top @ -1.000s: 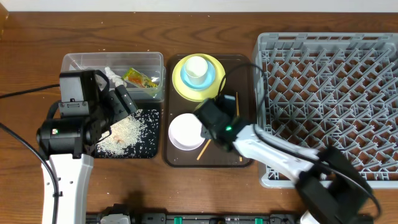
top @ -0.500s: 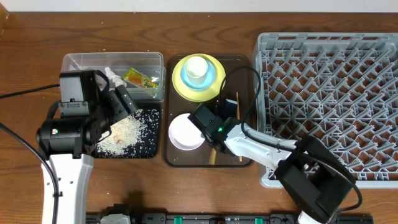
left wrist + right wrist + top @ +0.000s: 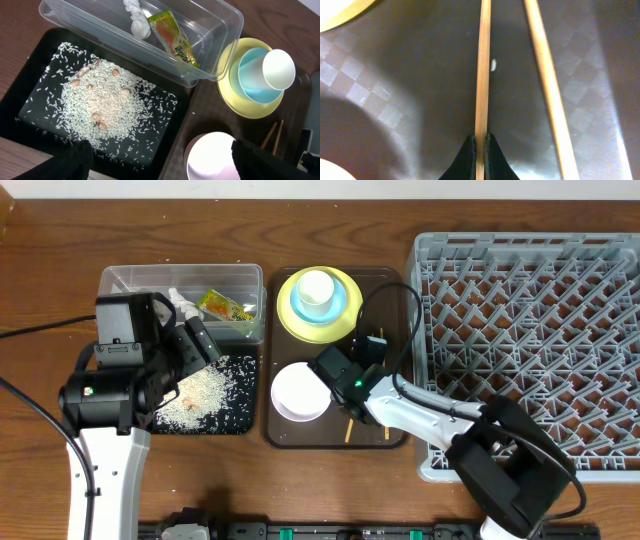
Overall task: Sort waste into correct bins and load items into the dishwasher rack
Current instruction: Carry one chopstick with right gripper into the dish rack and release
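A dark brown serving tray (image 3: 290, 432) sits on a wooden table (image 3: 330, 230).

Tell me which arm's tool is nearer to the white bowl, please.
Right. The right tool sits just beside the white bowl, shut on a chopstick. The left tool hangs open over the black tray, farther away.

Soft top light leaves faint shadows on the table (image 3: 330, 200) in the sharp overhead view. Up close at the right wrist, glare washes the tray (image 3: 600, 75) beside a crisp chopstick (image 3: 482, 75).
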You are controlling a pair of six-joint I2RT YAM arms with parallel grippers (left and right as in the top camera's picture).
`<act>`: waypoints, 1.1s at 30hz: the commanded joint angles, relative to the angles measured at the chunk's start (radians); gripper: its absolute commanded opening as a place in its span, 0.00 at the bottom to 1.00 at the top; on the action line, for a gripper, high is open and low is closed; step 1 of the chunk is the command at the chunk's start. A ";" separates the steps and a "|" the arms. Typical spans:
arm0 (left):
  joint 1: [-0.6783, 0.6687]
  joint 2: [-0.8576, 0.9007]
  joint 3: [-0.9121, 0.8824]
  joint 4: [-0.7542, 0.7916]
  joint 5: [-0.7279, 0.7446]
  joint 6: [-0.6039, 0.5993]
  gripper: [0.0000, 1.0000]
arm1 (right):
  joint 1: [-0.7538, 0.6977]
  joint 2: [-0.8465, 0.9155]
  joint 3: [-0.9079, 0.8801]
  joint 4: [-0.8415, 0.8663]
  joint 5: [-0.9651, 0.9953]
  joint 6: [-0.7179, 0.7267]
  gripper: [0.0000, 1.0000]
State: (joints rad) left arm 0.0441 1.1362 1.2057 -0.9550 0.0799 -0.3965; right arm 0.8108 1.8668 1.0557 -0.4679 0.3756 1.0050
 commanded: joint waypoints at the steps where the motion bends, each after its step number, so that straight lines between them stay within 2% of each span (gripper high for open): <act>1: 0.005 0.001 -0.004 -0.002 0.006 -0.002 0.91 | -0.008 -0.093 -0.006 -0.004 0.040 -0.107 0.01; 8: 0.004 0.001 -0.004 -0.002 0.006 -0.002 0.91 | -0.019 -0.327 -0.006 -0.045 0.049 -0.330 0.01; 15: 0.005 0.001 -0.004 -0.002 0.006 -0.002 0.91 | -0.127 -0.505 -0.006 -0.193 0.118 -0.492 0.01; 21: 0.005 0.001 -0.004 -0.002 0.006 -0.002 0.91 | -0.258 -0.525 -0.006 -0.237 0.113 -0.692 0.01; 28: 0.005 0.001 -0.004 -0.002 0.006 -0.002 0.91 | -0.356 -0.501 -0.006 -0.220 0.111 -0.701 0.01; 33: 0.005 0.001 -0.004 -0.002 0.006 -0.002 0.91 | -0.405 -0.480 -0.006 -0.210 0.111 -0.779 0.01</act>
State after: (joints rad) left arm 0.0441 1.1362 1.2057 -0.9550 0.0799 -0.3965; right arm 0.4374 1.3693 1.0470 -0.6842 0.4706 0.2970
